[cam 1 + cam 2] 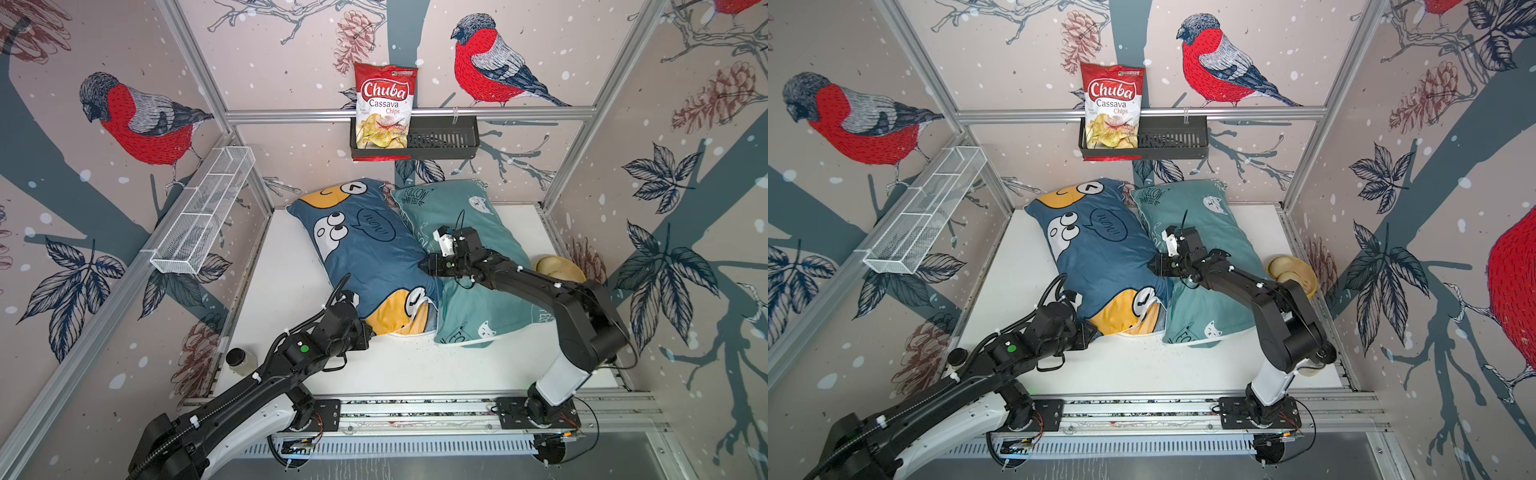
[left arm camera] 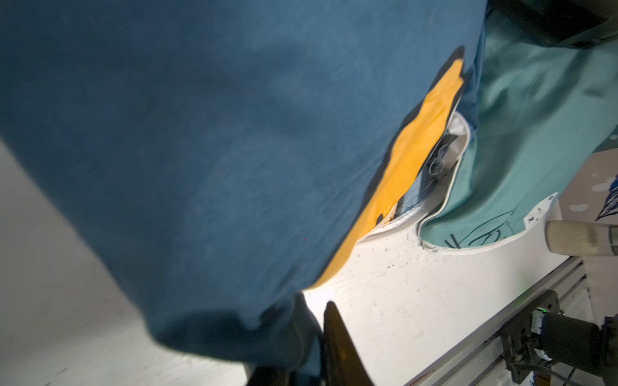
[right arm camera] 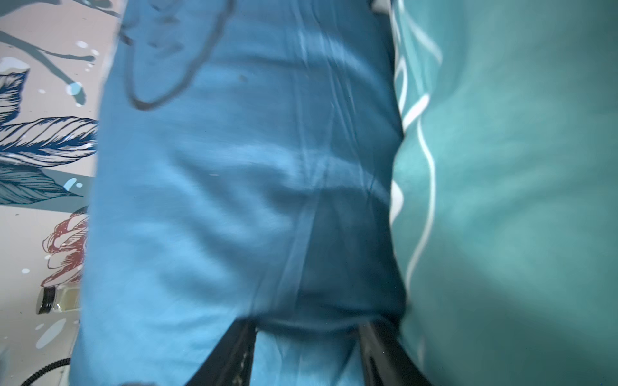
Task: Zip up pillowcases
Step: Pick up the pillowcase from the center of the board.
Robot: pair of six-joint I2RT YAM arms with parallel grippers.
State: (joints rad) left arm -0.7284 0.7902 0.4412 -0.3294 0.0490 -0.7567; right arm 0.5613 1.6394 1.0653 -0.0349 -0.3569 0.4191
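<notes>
Lying on a white table [image 1: 415, 365] amid bird wallpaper [image 1: 145, 120], the blue pillow [image 1: 374, 253] is pinched by the left claw [image 2: 321, 337], the right claw [image 3: 307, 326] spread.

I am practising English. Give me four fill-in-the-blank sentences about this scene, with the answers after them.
1. The bag of chips stands in a basket of ____ colour.
2. The blue pillowcase has a speech bubble that says ____.
3. The teal pillowcase carries the words FOLLOW MY ____.
4. The wooden dish lies beside the ____ pillowcase.
Answers: black; WOW!; FEET; teal.
</notes>
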